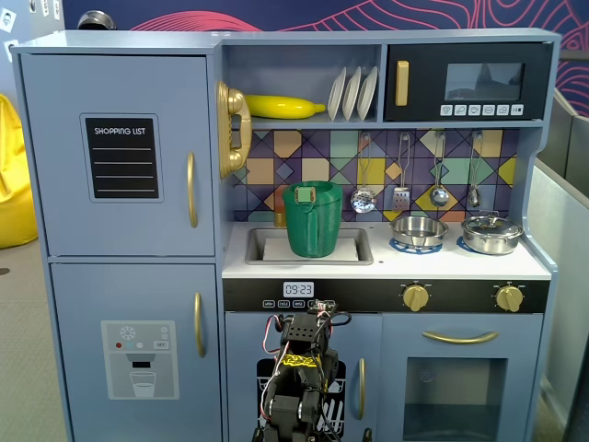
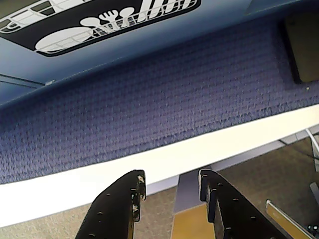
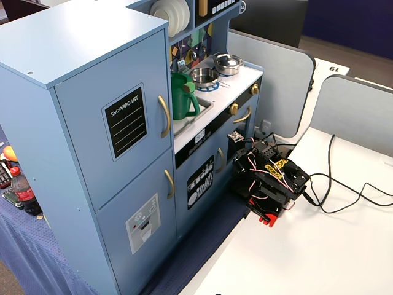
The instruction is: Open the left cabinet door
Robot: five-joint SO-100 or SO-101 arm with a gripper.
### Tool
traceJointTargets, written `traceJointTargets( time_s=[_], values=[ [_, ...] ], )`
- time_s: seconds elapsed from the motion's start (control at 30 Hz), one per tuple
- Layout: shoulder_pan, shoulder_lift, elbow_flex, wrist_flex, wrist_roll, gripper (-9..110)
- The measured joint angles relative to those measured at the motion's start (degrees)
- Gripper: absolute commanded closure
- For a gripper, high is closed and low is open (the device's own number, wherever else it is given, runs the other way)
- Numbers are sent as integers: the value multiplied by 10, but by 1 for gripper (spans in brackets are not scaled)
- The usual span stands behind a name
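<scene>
**Arm folded low, door with the chalkboard untouched**

The gripper [image 2: 169, 186] points down at the blue cloth [image 2: 149, 114] in front of the toy kitchen, its two fingers spread with a clear gap and nothing between them. In both fixed views the arm [image 1: 299, 368] sits folded on the white table [image 3: 319, 258], a pose that looks like a parked start position rather than a reach.

The left cabinet door [image 1: 120, 152] is up and well away from the gripper, toward the left in a fixed view, shut flush with the cabinet. Its gold handle [image 1: 191, 189] runs vertically along the door's right edge, which suggests the hinges are on the far side, so a pull on the handle should swing it outward. Just ahead of the gripper, much nearer, is the small door with the dishes picture [image 2: 114, 20]; the dispenser door [image 1: 138, 354] lies below the target.

Higher up, behind the gripper's line, the sink [image 1: 308, 247] holds a green pitcher [image 1: 311, 219]; I cannot tell if anything is inside it. Two steel pots [image 1: 419, 230] sit on the burners, one lidded. The open shelf holds a banana [image 1: 281, 106] and upright white plates [image 1: 354, 92].

By my judgement the task has not begun: the arm must rise and swing toward that handle.
</scene>
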Motion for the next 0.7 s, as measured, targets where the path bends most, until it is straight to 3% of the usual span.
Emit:
traceJointTargets(
  time_s=[0.47, 0.7],
  values=[
    [-41, 0, -1, -6, 36, 101],
    [-173, -58, -90, -162, 35, 101]
  ],
)
